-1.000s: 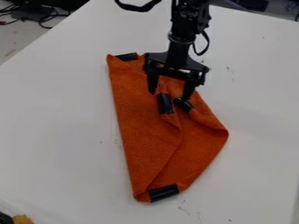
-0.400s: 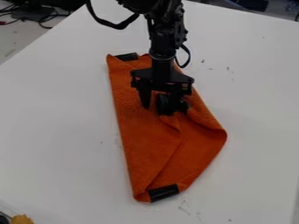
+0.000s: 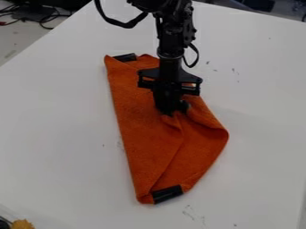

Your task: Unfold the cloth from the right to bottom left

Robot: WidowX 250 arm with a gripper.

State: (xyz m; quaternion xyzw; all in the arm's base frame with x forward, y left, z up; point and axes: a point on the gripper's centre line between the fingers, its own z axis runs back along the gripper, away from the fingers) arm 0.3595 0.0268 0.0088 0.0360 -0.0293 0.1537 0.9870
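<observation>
Cloth lies beneath the end effector, pinched in its grip.

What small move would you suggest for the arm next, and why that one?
I would probably raise the gripper slightly before drawing it toward the bottom left. Its jaws look closed at the folded-in part of the orange cloth, where creases run down from them, and the cloth lies folded over itself; a small lift should show whether the layer is held.

You can read no text, label, number or sign anywhere in the camera view; no legible marking is available to you.
</observation>
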